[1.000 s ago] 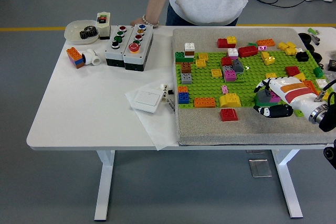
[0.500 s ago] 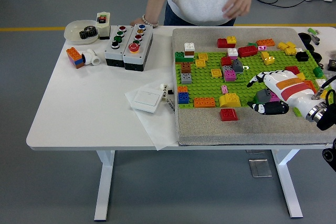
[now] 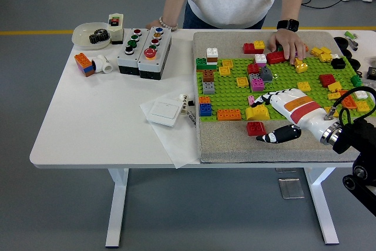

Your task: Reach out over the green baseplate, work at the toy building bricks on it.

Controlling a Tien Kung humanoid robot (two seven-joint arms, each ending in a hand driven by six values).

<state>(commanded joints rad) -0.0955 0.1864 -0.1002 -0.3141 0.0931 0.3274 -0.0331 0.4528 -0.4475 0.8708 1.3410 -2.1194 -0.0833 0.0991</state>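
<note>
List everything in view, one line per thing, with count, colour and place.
Green baseplate: one, on the grey mat, table's right half.
Grey mat: one, under the baseplate.
Toy building bricks: many, mixed colours, on and around the baseplate.
Button boxes: two, grey, far left-centre.
Bowl: one, white, far left, holding a dark gear.
Orange-and-blue brick: one, left, beside a white pipe fitting.
Wall switch: one, white, on white paper, left of the mat.
Person's hand: one, on bricks at the baseplate's far edge; the other hand rests behind the button boxes.
Robot's right hand: one, white and black, fingers spread over the near bricks.
</note>
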